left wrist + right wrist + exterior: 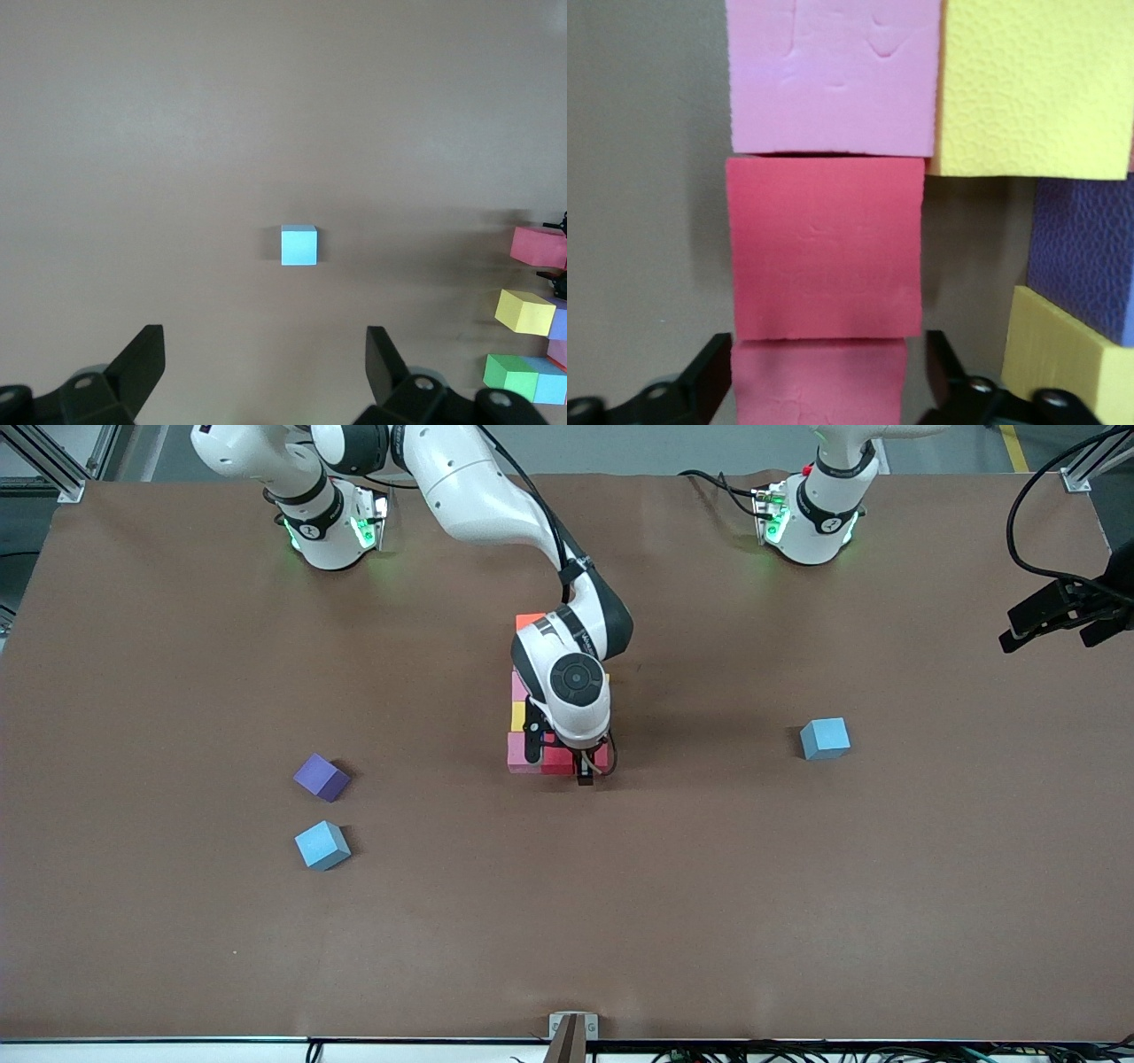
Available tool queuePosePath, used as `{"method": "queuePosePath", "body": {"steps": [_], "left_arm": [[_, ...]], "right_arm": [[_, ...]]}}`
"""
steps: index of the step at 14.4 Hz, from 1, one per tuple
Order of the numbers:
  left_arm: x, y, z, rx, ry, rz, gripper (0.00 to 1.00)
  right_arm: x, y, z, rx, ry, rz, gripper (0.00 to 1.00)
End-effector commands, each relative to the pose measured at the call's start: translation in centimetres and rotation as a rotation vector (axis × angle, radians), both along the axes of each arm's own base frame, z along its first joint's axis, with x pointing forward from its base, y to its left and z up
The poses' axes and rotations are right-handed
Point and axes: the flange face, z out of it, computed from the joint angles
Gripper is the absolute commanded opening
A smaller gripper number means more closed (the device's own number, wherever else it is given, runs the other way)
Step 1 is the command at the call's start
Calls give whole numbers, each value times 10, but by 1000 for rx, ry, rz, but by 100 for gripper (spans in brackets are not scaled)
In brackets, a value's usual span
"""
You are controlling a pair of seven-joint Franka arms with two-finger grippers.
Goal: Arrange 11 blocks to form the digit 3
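Right wrist view is showing the right hand (pixel 819 372) spread astride a red block (pixel 824 257) in the digit 3 (pixel 556 722); the left hand (pixel 266 372) is waiting spread, its nearest loose light blue block (pixel 299 244) lying straight ahead.

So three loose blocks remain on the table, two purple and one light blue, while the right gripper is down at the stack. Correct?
Not quite. The front view shows one purple block and two light blue blocks. Three loose blocks is right, and the right gripper is down at the stack.
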Motion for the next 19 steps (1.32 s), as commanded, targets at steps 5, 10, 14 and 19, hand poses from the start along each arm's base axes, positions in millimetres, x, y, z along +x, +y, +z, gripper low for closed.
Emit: {"method": "queuePosePath", "body": {"steps": [5,10,14,19], "left_arm": [[2,1,2,-16,-11,-1,100],[1,4,4,-13,-14,4,100],[1,6,4,-14,-14,10,100],[1,6,3,-17,-12,11,100]], "right_arm": [[7,-23,90,46,79,97,100],[24,-70,150,24,131,318,100],[58,-144,184,-6,144,638,100],[108,-271,192,24,147,937,100]]}}
